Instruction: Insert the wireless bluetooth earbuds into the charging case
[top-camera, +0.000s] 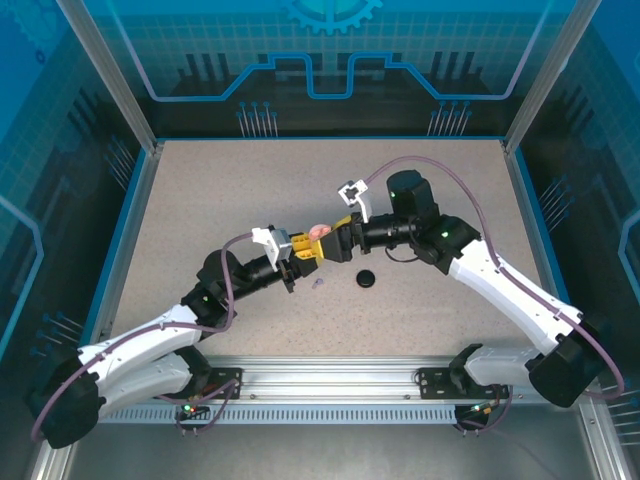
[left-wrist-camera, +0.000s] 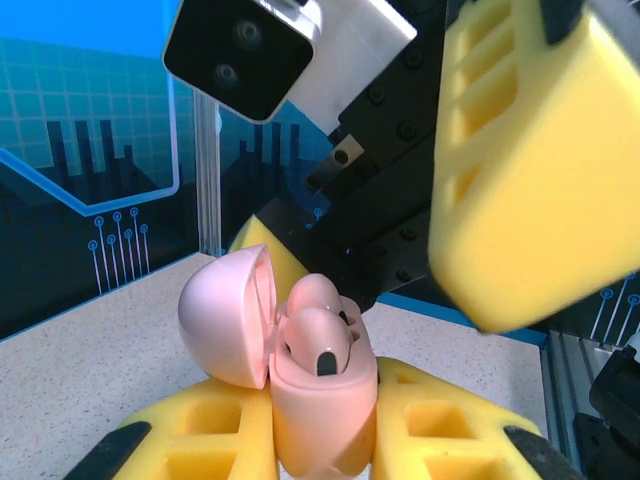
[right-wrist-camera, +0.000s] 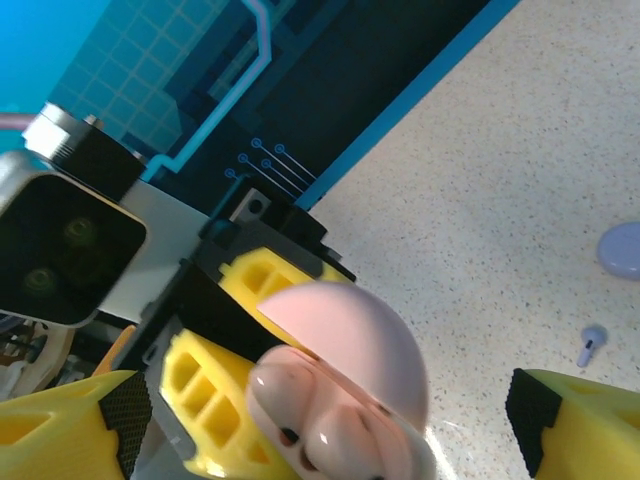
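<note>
A lilac earbud is lying on the surface, a black disc at its three o'clock. Beyond, the left end effector is pinching the open pink case holding two pink earbuds. The right end effector is standing spread around it at two o'clock.

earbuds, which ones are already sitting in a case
The pale pink pair, seated in the open pink case that the left gripper holds; the lilac earbud lies loose on the table.
</note>
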